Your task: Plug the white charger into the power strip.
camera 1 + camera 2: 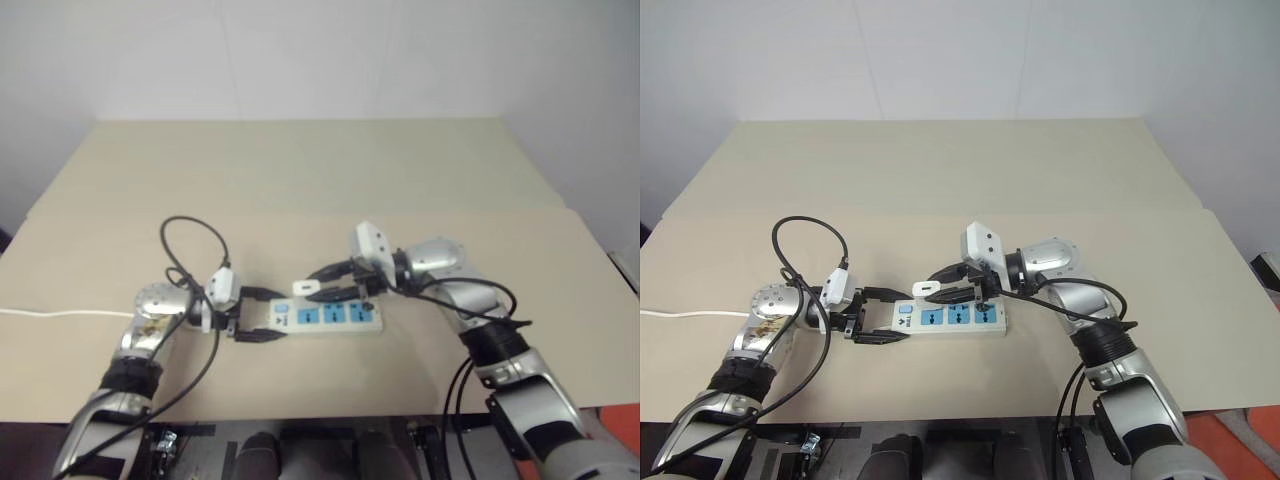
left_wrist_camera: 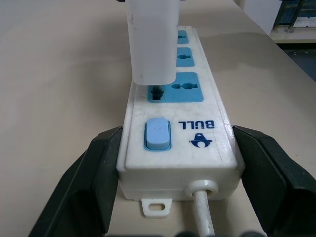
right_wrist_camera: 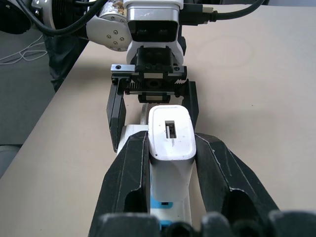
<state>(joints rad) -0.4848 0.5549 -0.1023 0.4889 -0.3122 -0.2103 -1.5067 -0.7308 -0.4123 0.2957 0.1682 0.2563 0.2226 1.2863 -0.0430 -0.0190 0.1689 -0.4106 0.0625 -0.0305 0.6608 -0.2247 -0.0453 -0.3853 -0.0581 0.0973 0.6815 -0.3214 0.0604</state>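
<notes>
Left gripper (image 1: 252, 315) is clamped on the switch end of the power strip (image 1: 330, 317), one black finger on each long side; in the left wrist view both fingers (image 2: 89, 182) press flush against the housing. The strip lies flat on the tan table (image 1: 300, 180), its thin white cord (image 1: 60, 313) running off toward the table's left edge.

Mid-scene: the white charger (image 2: 152, 42) stands upright over the blue socket panel (image 2: 183, 88) nearest the switch (image 2: 157, 134). Its lower end sits at a dark slot in that panel. Can't tell from this angle whether the prongs are started in or just hovering at the opening — no prongs visible.

Right gripper (image 3: 173, 148) is closed on the charger, fingers on its two broad sides, USB port facing the wrist camera.

Step in hand, as I read it: seating the plug. To do it well:
- keep the left clamp firm so the strip can't slide or tip
- hold the charger square to the strip's face, no lean along its length
- push straight down along the prong axis, not sideways
- release only when the charger's base is flush on the strip

Main risk: a tilted charger jams at the slot or levers the strip up.
</notes>
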